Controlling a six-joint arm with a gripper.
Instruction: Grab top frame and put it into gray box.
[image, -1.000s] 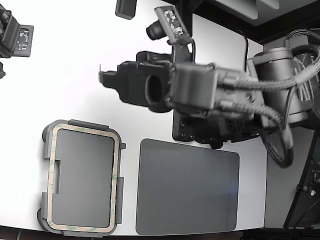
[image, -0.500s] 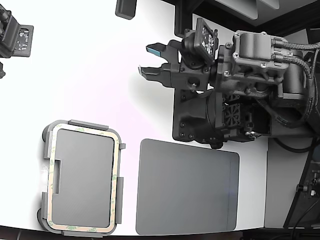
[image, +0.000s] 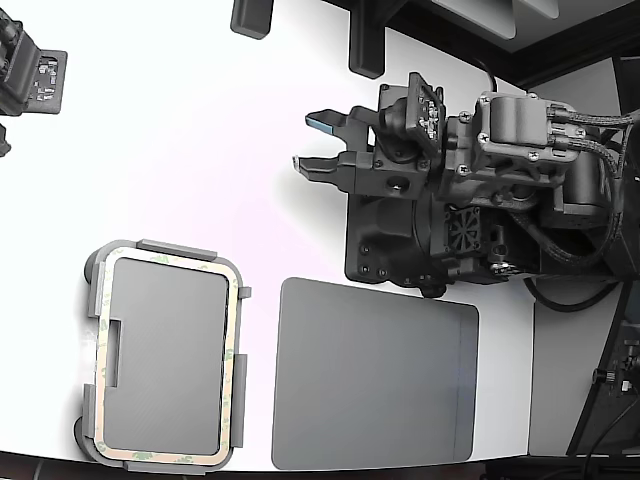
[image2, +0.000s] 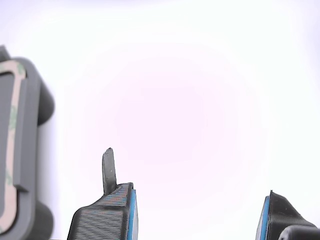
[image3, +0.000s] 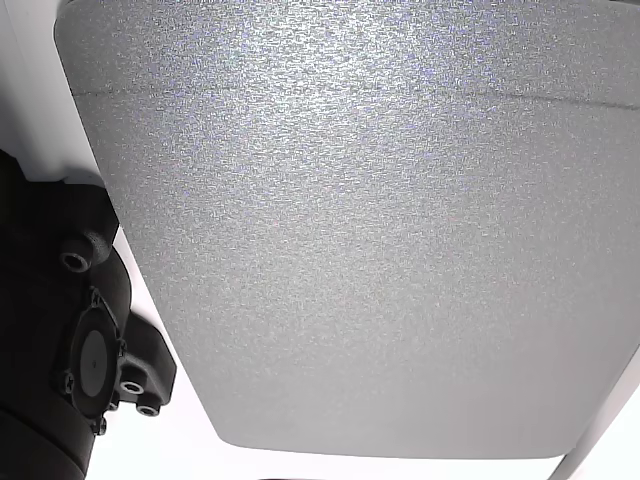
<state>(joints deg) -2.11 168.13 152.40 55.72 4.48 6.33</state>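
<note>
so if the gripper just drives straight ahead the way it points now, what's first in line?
Nothing obvious: the open gripper points toward the exterior view's left over bare white table. The frame and tray sit off that line. Height is unclear.

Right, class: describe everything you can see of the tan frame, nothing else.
The frame is a thin, flat rectangular band with rounded corners and a hollow middle, tan with faint greenish marks, looking like tape or thin card. It lies flat in the gray box, following the inside of its rim, at the lower part of the exterior view's left. The wrist view catches one corner of it. Only the box touches it; the end effector is open and well away from it, over bare table.
</note>
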